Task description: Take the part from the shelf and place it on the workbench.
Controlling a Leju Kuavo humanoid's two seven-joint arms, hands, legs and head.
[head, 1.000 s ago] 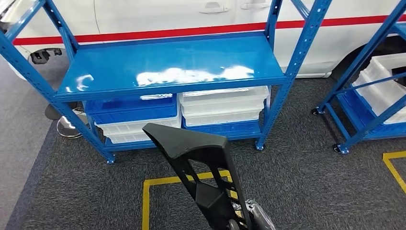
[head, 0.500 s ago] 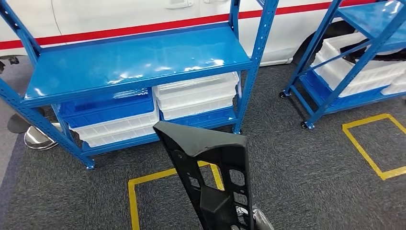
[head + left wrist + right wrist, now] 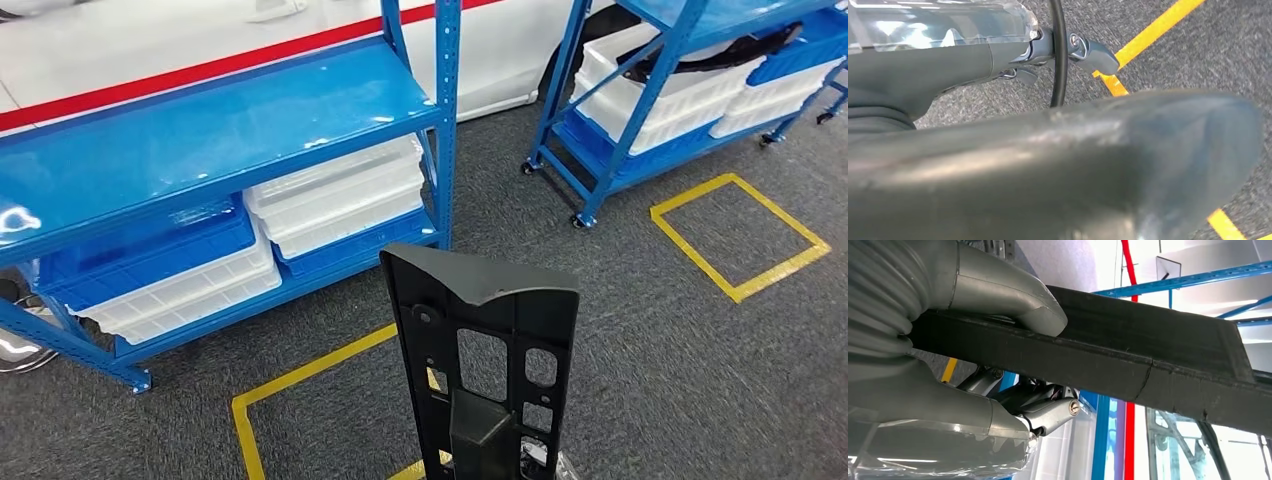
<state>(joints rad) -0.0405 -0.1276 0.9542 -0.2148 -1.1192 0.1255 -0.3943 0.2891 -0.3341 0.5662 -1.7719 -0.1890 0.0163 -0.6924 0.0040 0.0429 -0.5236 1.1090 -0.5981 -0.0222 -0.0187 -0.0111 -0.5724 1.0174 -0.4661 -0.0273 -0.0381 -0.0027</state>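
Observation:
A long black plastic part (image 3: 480,330) with cut-out holes stands upright at the bottom centre of the head view, in front of the floor. My right hand (image 3: 998,305) grips the part (image 3: 1158,355), thumb pressed on one face and fingers under the other. A bit of silver arm (image 3: 558,468) shows beside the part's lower end. In the left wrist view my left hand (image 3: 998,45) stretches over grey carpet, with a big blurred dark form (image 3: 1073,165) lying close along it. Whether that hand holds it is unclear.
A blue shelf rack (image 3: 200,130) with white bins (image 3: 340,195) and a blue bin (image 3: 150,245) stands ahead on the left. A second blue rack (image 3: 600,150) with white bins stands at the right. Yellow floor squares (image 3: 740,235) (image 3: 300,390) mark the carpet. A white vehicle (image 3: 150,40) stands behind.
The camera has turned right, so the whole scene has slid left and the second rack has come further in. The part stays held and now faces me more squarely.

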